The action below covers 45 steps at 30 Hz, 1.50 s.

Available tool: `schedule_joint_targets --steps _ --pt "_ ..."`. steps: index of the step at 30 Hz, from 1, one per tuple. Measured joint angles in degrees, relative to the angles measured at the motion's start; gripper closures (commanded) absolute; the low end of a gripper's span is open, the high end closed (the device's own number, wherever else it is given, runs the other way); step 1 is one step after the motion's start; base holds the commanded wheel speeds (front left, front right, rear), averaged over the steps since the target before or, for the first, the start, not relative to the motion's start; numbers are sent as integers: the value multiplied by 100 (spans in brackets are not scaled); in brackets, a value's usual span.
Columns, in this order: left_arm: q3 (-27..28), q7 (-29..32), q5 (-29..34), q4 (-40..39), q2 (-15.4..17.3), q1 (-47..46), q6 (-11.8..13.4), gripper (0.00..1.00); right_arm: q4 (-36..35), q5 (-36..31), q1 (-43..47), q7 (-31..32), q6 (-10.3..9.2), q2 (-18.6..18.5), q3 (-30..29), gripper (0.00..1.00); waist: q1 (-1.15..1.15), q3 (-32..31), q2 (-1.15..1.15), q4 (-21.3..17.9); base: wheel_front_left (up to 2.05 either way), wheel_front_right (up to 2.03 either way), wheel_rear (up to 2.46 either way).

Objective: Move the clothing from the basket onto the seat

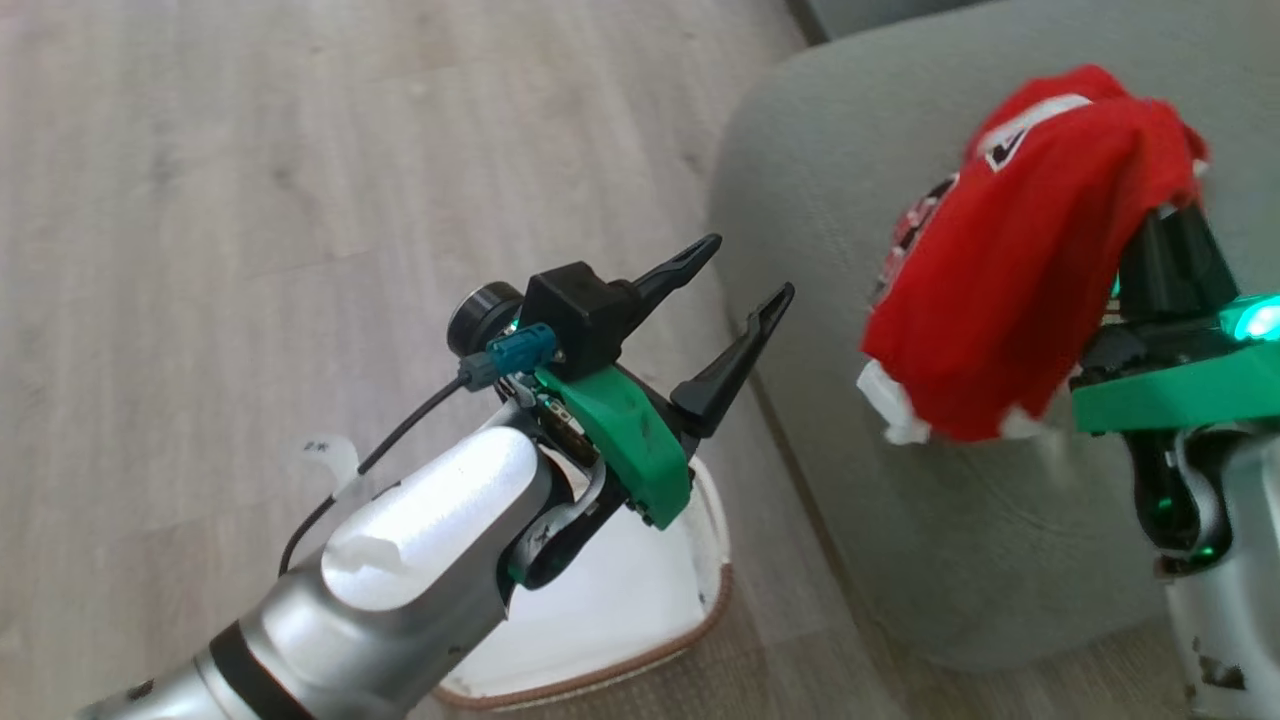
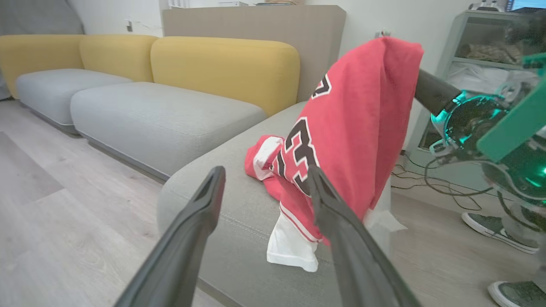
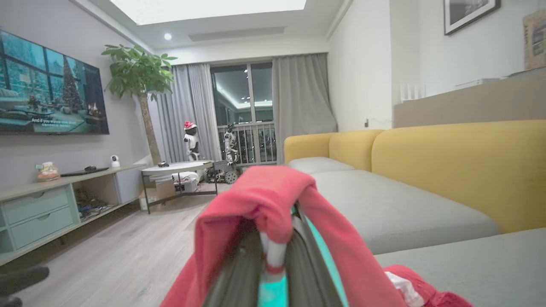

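The clothing (image 1: 1010,260), a bright red jersey with white trim and a black-and-white number, hangs above the grey-green seat (image 1: 900,520). It is draped over my right gripper (image 3: 276,232), which is shut on the fabric with its fingertips hidden underneath. In the left wrist view the jersey (image 2: 354,128) hangs down, its lower end and a red-and-white fold resting on the seat (image 2: 222,213). My left gripper (image 1: 750,265) is open and holds nothing, just left of the seat's edge and above the basket (image 1: 640,665). The arm hides much of the basket.
Pale wood floor (image 1: 250,200) spreads to the left of the seat. Further grey cushions (image 2: 162,115) with yellow backs (image 2: 226,64) stand beyond it. A person's shoes (image 2: 499,228), cables and a shelf unit (image 2: 482,51) are past the seat's far side.
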Motion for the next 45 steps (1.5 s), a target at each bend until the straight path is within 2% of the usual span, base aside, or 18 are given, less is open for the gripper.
schedule_joint_targets --steps 13,19,25,35,45 --pt "-70 -94 102 -48 83 69 45 0 -1159 -70 478 301 0 202 -363 100 0 332 0 -894 0 0 0" --pt "-104 -93 102 -48 92 68 45 0 -1270 -111 672 363 0 275 -432 100 0 464 0 -1087 0 0 0" --pt "-130 -85 137 -58 103 32 44 0 -1270 -112 600 436 0 249 -543 100 0 631 0 -1122 0 0 0" --pt "-136 15 160 -176 141 -230 43 0 -441 136 -751 455 0 -374 -612 100 0 1024 0 -969 0 0 0" --pt "-146 322 319 -417 270 -678 46 0 1039 610 -2503 276 1 -1502 -745 100 1 1739 0 -651 0 0 0"
